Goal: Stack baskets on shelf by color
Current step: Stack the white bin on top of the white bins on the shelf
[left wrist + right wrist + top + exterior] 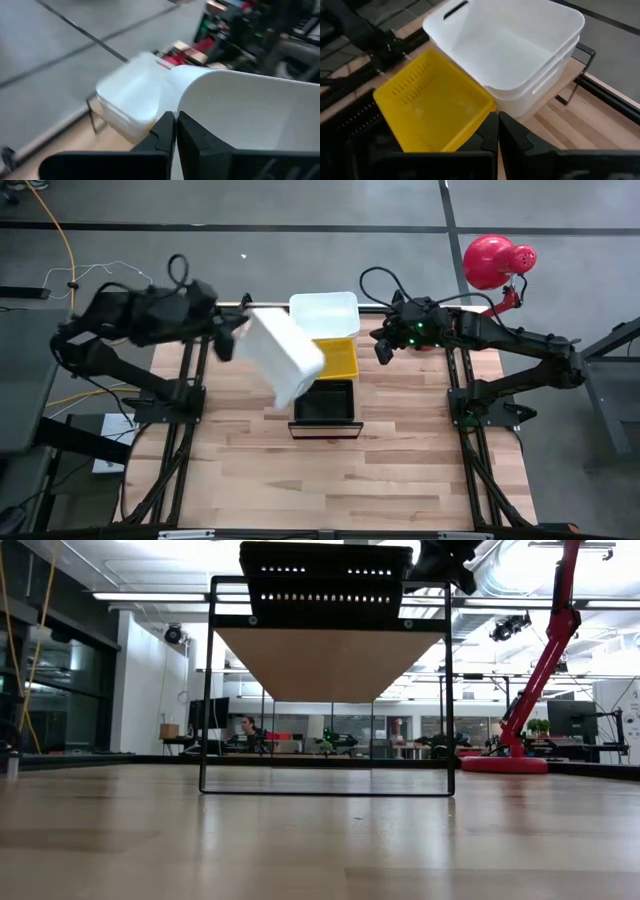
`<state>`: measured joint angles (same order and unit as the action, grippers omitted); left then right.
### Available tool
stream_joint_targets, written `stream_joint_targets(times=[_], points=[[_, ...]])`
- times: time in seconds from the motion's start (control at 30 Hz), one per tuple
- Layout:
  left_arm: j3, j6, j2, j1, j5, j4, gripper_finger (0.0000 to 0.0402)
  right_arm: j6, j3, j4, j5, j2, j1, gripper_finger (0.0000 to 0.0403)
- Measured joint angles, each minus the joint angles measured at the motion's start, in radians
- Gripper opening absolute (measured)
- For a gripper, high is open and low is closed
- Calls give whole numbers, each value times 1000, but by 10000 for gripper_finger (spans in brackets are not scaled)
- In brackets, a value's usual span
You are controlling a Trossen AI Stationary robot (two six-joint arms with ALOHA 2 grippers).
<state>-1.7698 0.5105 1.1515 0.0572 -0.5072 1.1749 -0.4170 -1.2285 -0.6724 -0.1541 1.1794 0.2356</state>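
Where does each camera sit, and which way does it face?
High: overhead, straight down; both arms, left pincer holding a tilted white basket.
Low: tabletop height, level through the shelf frame into the room.
Left wrist: past shut fingers on the held basket's rim.
Right wrist: past the right pincer at the white stack and yellow basket.
Shared: both wrists see the stack.

Even, bright overhead light fills the room. From the low camera, ceiling strip lamps [150, 596] glare white, and the surface [320, 840] near the bottom edge is out of focus. The carried white basket [283, 355] smears with motion blur, casting soft shadows.
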Motion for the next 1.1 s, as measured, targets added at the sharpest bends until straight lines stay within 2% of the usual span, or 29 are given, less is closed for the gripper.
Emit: stream_joint_targets(times=[0.23, 0.37, 0.5, 0.63, 0.73, 1.1], points=[[0, -34, 132, 192, -9, -184, 0, -32, 0, 51, 50, -67, -1, 0], [0, 35, 209, 277, -32, -277, 0, -55, 0, 40, 50, -118, -1, 0], [0, 150, 280, 331, -32, -288, 0, -57, 0, 20, 49, -158, -1, 0], [4, 272, 339, 341, -43, -287, 0, -56, 0, 17, 16, -180, -1, 0], [14, 325, 359, 324, -91, -290, 0, -55, 0, 8, -4, -186, -1, 0], [107, 572, 352, 240, -255, -201, 0, -29, 0, -43, -17, -187, -1, 0]])
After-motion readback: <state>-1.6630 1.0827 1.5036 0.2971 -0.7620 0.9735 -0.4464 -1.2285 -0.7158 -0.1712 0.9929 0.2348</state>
